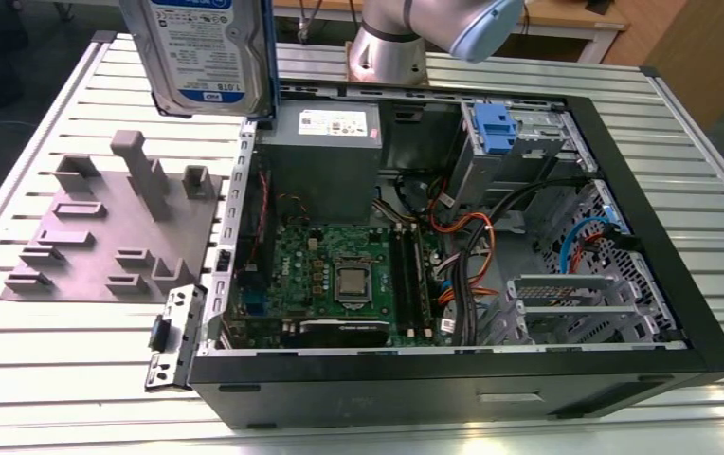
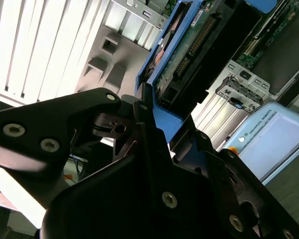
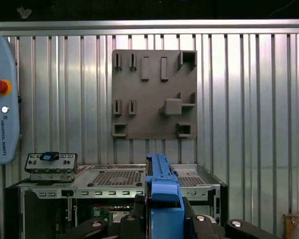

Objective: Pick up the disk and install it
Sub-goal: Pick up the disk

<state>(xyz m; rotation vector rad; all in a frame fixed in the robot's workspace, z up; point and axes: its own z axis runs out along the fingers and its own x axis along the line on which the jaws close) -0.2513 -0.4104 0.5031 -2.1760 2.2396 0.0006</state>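
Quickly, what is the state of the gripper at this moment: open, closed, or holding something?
gripper: closed, holding the disk up in the air.

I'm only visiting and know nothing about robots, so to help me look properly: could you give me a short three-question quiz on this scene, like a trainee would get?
1. True or false: the disk already sits inside the open computer case.
2. What holds the disk? A) the gripper B) a person's hand C) a hook
3. Fill in: in the exterior view, the grey fixture plate lies on the ___ of the computer case.

Key: 1 false, it is held up in the air, outside the case. 2 A, shut on its blue bracket. 3 the exterior view's left.
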